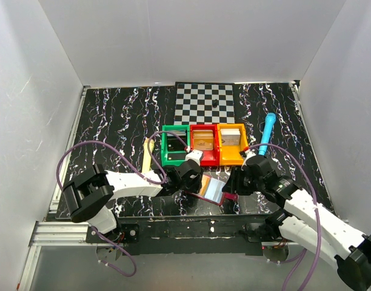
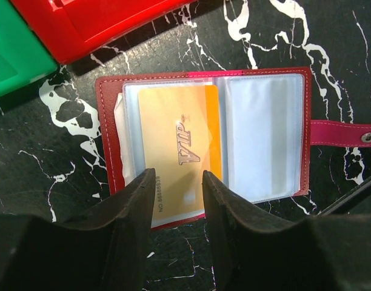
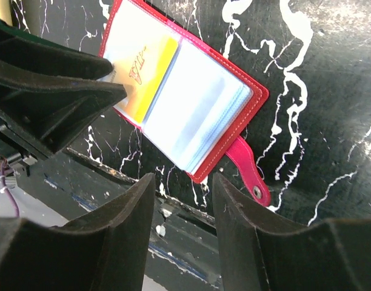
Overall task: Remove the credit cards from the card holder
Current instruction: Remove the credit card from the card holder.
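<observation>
A card holder lies open on the tabletop near the red bin; the left gripper, part open and empty, straddles its protruding gold card, while the right gripper hovers open and empty, so the unpinned holder could drag along with the card.

- We take this for a robotics lab test cell, not a home or a shop;
- plain white panels wall in the table on three sides;
- the table top is a black marbled sheet, with a printed checkerboard lying flat at its far end;
- a left arm and a right arm, both white and black, stand at the near edge, with purple cables looping from them;
- a bare aluminium rail runs by their bases;
- a green bin, a red bin and an orange bin stand in a row mid-table.
</observation>
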Available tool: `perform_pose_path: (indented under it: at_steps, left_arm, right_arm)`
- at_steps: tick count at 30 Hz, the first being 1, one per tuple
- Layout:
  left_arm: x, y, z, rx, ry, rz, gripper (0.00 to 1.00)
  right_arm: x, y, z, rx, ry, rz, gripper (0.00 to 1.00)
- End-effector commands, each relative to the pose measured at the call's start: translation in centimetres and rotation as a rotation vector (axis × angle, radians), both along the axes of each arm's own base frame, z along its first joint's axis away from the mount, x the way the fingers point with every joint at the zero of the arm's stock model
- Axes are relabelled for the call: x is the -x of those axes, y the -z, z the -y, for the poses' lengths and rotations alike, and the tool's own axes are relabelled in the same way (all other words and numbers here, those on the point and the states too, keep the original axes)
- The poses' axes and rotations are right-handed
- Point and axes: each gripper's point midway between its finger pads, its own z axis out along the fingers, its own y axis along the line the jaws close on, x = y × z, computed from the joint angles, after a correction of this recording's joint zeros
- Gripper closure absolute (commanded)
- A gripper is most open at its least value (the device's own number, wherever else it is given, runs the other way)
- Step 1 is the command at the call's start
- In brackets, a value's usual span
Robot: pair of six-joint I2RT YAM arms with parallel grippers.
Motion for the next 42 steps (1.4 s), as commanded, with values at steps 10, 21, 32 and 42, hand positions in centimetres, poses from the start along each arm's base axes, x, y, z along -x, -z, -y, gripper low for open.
perform_pose_path:
  at_steps: [10,21,32,42]
  left_arm:
    - [1.7,2.8,-3.3,-0.021,-0.105,-0.09,0.67]
    - [2.6,2.2,-4.5,0.028,-0.131,-0.104,0.68]
    - [2.9,-1.2,-6.2,0.136,-0.181,-0.055,0.62]
    - [2.7,-4.5,-7.0,0.216,-0.196,0.004,0.57]
  right_arm:
    - [-2.9,3.1,-1.0,0.115,0.039,-0.078,0.48]
    - [-4.4,4.2,-2.7,0.128,-0.032,-0.08,0.5]
    - [-6.0,4.4,-4.4,0.165,-0.161,-0.071,0.54]
    - [-6.3,3.8,-5.2,0.158,-0.231,-0.058,0.53]
